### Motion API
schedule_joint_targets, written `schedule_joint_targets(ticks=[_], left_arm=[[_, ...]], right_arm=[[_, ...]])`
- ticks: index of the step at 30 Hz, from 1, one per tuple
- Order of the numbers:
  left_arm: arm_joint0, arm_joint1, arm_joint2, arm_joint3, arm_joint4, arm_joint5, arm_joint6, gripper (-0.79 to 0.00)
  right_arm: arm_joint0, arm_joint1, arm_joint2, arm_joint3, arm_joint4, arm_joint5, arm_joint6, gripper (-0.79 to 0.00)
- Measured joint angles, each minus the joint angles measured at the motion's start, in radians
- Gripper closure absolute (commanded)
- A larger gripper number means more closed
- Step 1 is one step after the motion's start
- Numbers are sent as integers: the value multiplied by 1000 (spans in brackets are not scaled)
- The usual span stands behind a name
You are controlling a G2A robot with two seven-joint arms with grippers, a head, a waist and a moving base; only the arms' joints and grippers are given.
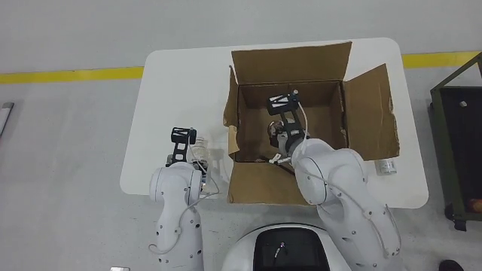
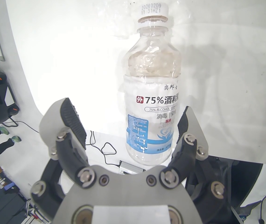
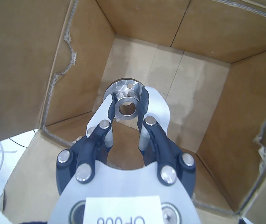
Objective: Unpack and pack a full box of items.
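Observation:
An open cardboard box (image 1: 290, 83) stands on the white table (image 1: 181, 83). Inside the box, above its floor (image 3: 193, 89), my right gripper (image 3: 128, 99) (image 1: 280, 129) is shut on a silver metal flanged bushing (image 3: 123, 86). Left of the box, near the table's front, my left gripper (image 2: 128, 113) (image 1: 183, 137) is open around a clear bottle (image 2: 152, 89) (image 1: 200, 150) with a white cap and a blue-and-white label. The bottle lies against one finger (image 2: 186, 129), with a gap to the other finger (image 2: 72, 120). The bottle rests on the table.
The box flaps (image 1: 370, 109) stand out on every side. A small container (image 1: 385, 167) lies on the table right of the box. A green cart (image 1: 456, 143) stands off the table's right end. Crinkled clear film (image 2: 123, 5) lies beyond the bottle's cap.

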State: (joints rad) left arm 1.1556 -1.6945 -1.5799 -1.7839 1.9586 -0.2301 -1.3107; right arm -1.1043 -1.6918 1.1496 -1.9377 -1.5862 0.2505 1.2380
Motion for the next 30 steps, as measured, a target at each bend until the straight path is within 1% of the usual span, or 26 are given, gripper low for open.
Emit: schedule_joint_targets(ticks=[12, 16, 19, 25, 26, 30], left_arm=[[0, 0, 0, 0, 0, 0, 0, -785], [0, 0, 0, 0, 0, 0, 0, -785], [0, 0, 0, 0, 0, 0, 0, -785], [0, 0, 0, 0, 0, 0, 0, -785], [0, 0, 0, 0, 0, 0, 0, -785], [0, 0, 0, 0, 0, 0, 0, -785]], right_arm=[[2, 0, 0, 2, 1, 0, -1, 0], [-17, 4, 38, -66, 25, -8, -53, 0], [-23, 8, 113, -166, 61, -2, -53, 0], [-64, 17, 318, -391, 224, 17, -56, 0], [-73, 19, 359, -415, 267, 15, -68, 0], [-92, 28, 483, -412, 368, -28, -124, 0]])
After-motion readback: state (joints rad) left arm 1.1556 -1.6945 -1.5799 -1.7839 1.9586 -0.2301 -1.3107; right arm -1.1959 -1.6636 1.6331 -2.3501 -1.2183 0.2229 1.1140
